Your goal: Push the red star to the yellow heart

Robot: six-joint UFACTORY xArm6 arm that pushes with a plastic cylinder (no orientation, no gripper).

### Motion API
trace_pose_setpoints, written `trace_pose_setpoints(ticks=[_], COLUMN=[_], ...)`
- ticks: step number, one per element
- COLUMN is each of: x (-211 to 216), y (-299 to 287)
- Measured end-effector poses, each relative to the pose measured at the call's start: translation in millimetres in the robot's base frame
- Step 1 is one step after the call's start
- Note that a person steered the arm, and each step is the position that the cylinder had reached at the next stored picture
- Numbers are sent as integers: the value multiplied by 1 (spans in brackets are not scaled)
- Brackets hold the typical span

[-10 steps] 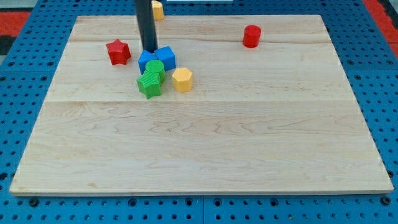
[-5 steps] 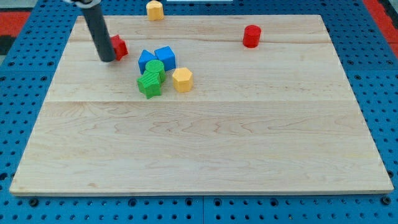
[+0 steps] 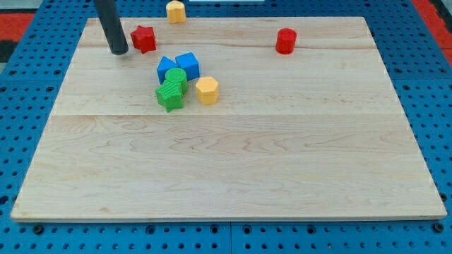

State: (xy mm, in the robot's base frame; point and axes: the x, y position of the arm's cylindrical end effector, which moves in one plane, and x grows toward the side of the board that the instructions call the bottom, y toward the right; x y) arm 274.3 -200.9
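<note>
So my tip [image 3: 119, 51] is sitting on the table [image 3: 233, 162] near the view's top left, just to the left of the red star [image 3: 143, 38]. Looks like it's right beside the star, maybe touching, can't really tell from this angle. No fingers on this rig at all, just the dark rod, so nothing is open, closed or held.

The red star is up near the table's top edge, toward the view's left. The yellow heart [image 3: 175, 10] is up and to the right of it, right at the top edge of the table, partly cut by the frame. Honestly its shape is hard to make out here, it just reads as a small yellow lump. The two are near each other but clearly apart.

Below and right of the star there's a little huddle: two blue blocks [image 3: 178, 66] side by side, a green block [image 3: 171, 89] pressed up under them, looks like two green pieces together, and a yellow hexagon [image 3: 207, 90] just right of the green.

Way over toward the view's right, near the top edge, a red cylinder [image 3: 285, 41] stands by itself, well apart from everything else.
</note>
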Motion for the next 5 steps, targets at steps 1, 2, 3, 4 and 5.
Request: trace_pose_setpoints(ticks=[1,2,3,4,5], x=[-29,-53,-58,-40,-10], y=[37,70,89,78,77])
